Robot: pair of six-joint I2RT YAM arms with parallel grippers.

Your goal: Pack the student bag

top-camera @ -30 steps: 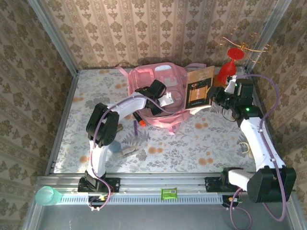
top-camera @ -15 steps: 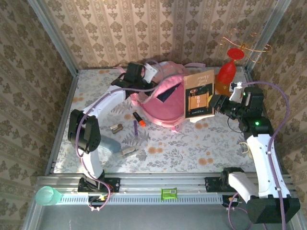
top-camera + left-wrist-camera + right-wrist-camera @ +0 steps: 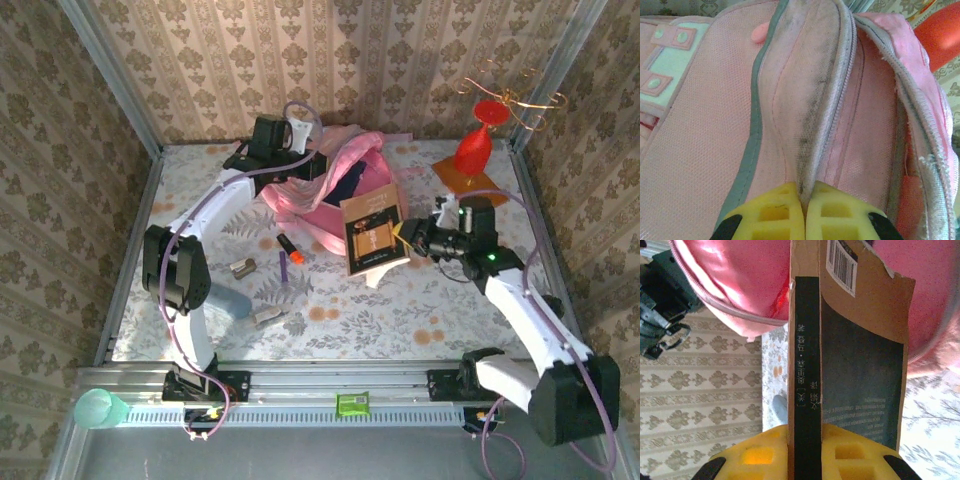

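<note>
— Across the bench (image 3: 190, 210), what is seen?

— A pale cloth printed with leaves and orange blossoms is spread over it. The space is closed in by walls (image 3: 300, 60) papered in a beige damask stripe. A metal rail (image 3: 300, 385) is fixed along the near edge, and a teal cup (image 3: 97, 408) is stood at its left end.

— Where is the student bag (image 3: 330, 215) found?

— It is set at the far middle of the bench, near the back wall, with its mouth gaping. Its zipped rim (image 3: 840, 100) is pinched by the left tool (image 3: 315, 168), whose yellow pads (image 3: 765, 220) are pressed together on the fabric.

— And the right tool (image 3: 405, 238)?

— It is clamped narrowly on the spine end of a brown book (image 3: 372, 225), which is held tilted just beside the bag's opening; whether bag and book touch cannot be told. A red goblet-shaped object (image 3: 475, 140) is stood on an orange mat (image 3: 450, 172) in the far right corner. An orange marker (image 3: 286, 244) is seen lying on the cloth near the bag.
</note>
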